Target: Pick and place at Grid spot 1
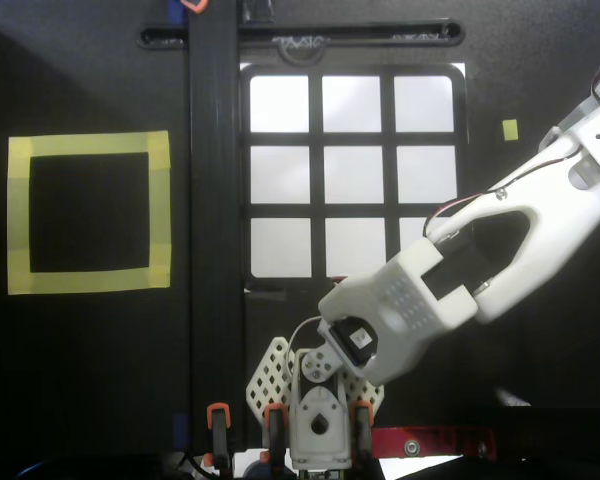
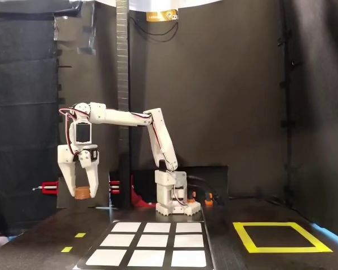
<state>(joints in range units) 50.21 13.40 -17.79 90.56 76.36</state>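
The jaws [image 2: 82, 192] were closed around a small brown object [image 2: 82, 193], which hung between the two white fingers [image 2: 92, 180] well above the bench [image 2: 45, 239] in the fixed view. The white arm [image 2: 124, 117] stretched out level from its base [image 2: 172, 199] towards the left of that view, with the jaws pointing straight down. In the overhead view the arm [image 1: 540, 205] ran off the right edge, so the jaws and the object were out of sight there. Grid spot 1 [image 1: 279, 103], the upper-left white cell of the black-framed grid [image 1: 245, 180], lay bare in the overhead view. A yellow tape square [image 1: 88, 213] sat well to the left of the grid, and a small yellow marker [image 1: 509, 129] lay to its right.
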